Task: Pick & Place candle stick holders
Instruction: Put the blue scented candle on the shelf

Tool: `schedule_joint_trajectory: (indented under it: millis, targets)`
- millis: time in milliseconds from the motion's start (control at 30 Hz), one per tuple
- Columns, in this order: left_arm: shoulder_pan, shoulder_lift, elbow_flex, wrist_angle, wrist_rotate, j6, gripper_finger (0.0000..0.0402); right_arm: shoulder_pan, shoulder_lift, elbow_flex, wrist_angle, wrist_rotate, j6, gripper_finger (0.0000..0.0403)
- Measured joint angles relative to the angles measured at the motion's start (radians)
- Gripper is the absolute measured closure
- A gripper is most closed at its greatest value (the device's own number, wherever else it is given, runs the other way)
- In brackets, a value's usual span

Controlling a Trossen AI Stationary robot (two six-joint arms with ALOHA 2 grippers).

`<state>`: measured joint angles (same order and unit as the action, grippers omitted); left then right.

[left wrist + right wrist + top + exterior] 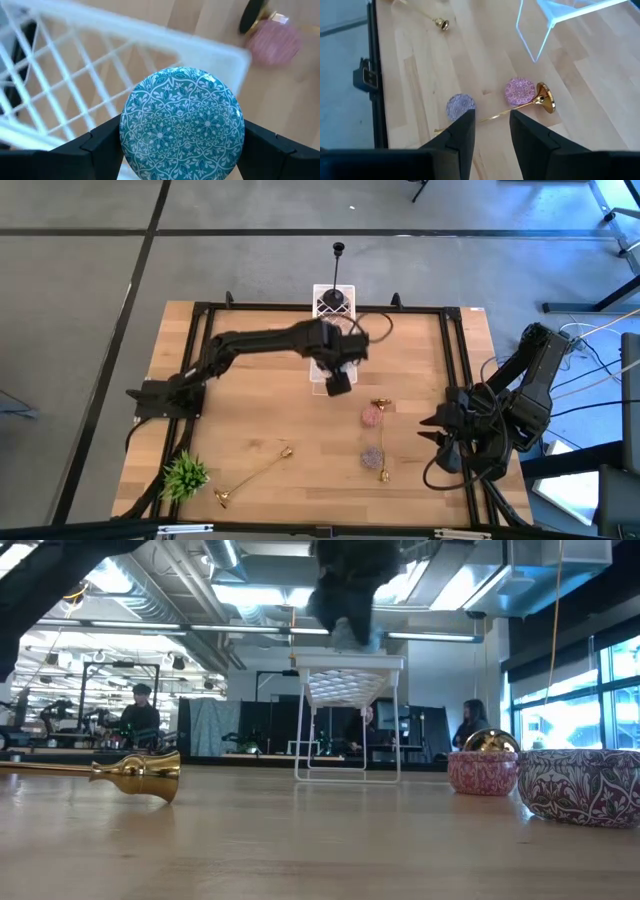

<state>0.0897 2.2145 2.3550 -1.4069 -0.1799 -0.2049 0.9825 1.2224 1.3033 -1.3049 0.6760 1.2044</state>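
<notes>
Left gripper is clamped on a round teal patterned tin, one finger on each side of it, hovering right over the white wire rack at mid-table — the rack's rim and grid sit just under and beyond the tin in the left wrist view.

Just past that gripper, toward the right arm: a pink patterned tin touching the round base of a gold candle stick holder. A bit further, a grey-purple patterned tin and another small gold piece just beside it — can't tell if that's the same stem's tip or a separate holder. Well off on the other side, a second gold candle stick holder lies flat near the green plant tuft. A black candle stick holder stands upright at the rack's far end.

Right gripper is parked at the table's right edge, fingers apart, holding nothing.

Progress, my read: only the black holder looks placed; gold ones all still on the wood. What's in hand is a tin, not a holder.

View notes — low view shows the gold holder's flared base lying on its side; high view shows that too. Only the left wrist view shows what's gripped.
</notes>
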Motion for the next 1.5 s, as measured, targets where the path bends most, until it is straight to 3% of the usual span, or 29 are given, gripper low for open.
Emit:
schedule_joint_trajectory:
  millis: [333, 500, 967, 1500]
  targets:
    - [0.028, -0.013, 0.001, -0.019, 0.061, 0.158, 0.0103, -0.026, 0.000, 0.000, -0.006, 0.061, 0.150, 0.0279]
    - [0.020, -0.013, 0.001, 0.005, 0.041, 0.223, 0.0103, -0.053, 0.000, 0.000, 0.011, 0.059, 0.172, 0.0279]
    - [0.065, -0.013, 0.000, 0.044, 0.057, 0.226, 0.0102, -0.087, 0.000, 0.000, 0.015, 0.056, 0.170, 0.0279]
    - [0.063, -0.014, -0.082, 0.054, 0.095, 0.245, 0.0102, -0.087, 0.000, 0.000, 0.015, 0.056, 0.168, 0.0279]
